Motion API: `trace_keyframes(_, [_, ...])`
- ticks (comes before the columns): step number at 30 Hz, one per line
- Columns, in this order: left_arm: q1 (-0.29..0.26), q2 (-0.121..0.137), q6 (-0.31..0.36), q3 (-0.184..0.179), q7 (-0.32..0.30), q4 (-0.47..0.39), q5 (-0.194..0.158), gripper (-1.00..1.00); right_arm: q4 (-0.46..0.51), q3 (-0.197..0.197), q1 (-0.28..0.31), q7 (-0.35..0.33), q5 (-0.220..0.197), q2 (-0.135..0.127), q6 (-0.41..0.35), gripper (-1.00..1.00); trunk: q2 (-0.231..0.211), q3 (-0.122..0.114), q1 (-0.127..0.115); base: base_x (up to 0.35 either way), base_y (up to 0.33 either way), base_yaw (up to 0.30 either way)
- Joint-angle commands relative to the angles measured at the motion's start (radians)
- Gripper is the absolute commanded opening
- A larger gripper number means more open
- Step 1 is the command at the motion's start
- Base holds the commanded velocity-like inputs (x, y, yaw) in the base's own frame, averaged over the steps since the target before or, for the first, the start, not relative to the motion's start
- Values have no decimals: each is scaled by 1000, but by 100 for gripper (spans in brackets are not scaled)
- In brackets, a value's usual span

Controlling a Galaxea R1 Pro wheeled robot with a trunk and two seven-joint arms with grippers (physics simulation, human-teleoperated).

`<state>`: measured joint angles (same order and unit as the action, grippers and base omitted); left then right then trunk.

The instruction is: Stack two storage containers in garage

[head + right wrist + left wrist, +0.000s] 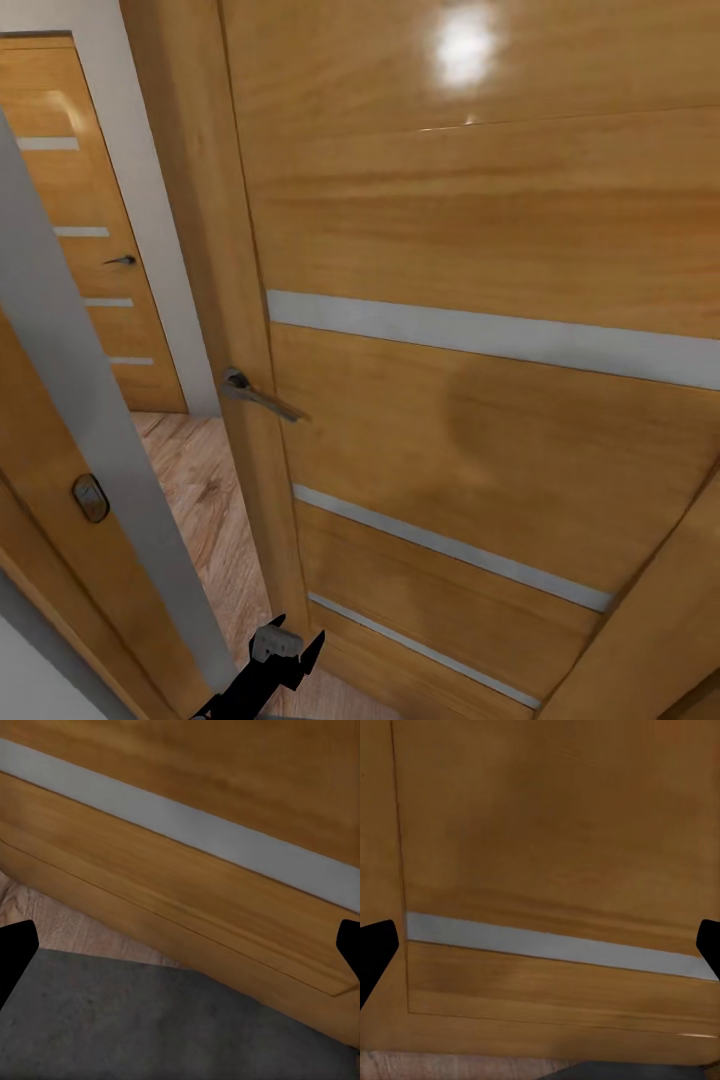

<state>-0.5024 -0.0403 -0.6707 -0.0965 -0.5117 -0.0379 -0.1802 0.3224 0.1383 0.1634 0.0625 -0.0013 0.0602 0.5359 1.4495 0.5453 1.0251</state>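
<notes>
The two storage containers are out of view. A wooden-slat door [480, 250] with grey stripes stands open close in front of me. My left gripper [297, 635] hangs low beside the door's edge. In the left wrist view it [540, 949] is open, black fingertips [375, 949] far apart, nothing between them, and it faces the door panel. My right gripper [180, 952] is also open and empty, aimed at the door's lower part above a dark grey concrete floor [150, 1027].
The door's metal lever handle [255, 392] sticks out at mid height. A grey door frame [80, 420] with a latch plate [90, 497] runs along the left. Light wood plank floor [200, 500] leads through the narrow gap to another slatted door [90, 250].
</notes>
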Motion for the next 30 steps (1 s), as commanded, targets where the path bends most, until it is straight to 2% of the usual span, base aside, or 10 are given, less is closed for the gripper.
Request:
trace_keyframes(1, [-1,0,-2,-8,-3,1,-10,100,-1,6,1,7,0,0,2,100,1,1,0,0,0,-2])
trace_keyframes(14, [-1,-3,2,-11,2,0,-11,100,-2,6,1,7,0,0,2,100,1,1,0,0,0,0])
trace_keyframes(17, [-1,-8,6,-18,1,-7,-12,100,-2,6,1,7,0,0,2,100,1,1,0,0,0,0])
trace_keyframes(19, [-1,-20,28,-20,1,-25,-12,100,-2,6,1,7,0,0,2,100,1,1,0,0,0,0])
trace_keyframes(20, [-1,-27,49,-20,1,-45,-13,100,-2,6,1,7,0,0,2,100,1,1,0,0,0,0])
trace_keyframes(22, [-1,-43,155,-21,3,-149,-13,100,-2,6,1,7,0,0,2,100,1,1,0,0,0,0])
trace_keyframes(27, [-1,-54,411,-19,8,-384,-14,100,-2,6,1,7,0,0,2,100,1,1,0,0,0,0])
trace_keyframes(28, [-1,-56,502,-19,9,-480,-14,100,-2,6,1,7,0,0,2,100,1,1,0,0,0,0])
trace_keyframes(30, [-1,-59,576,-20,10,-558,-14,100,-2,6,1,7,0,0,2,100,1,1,0,0,0,0])
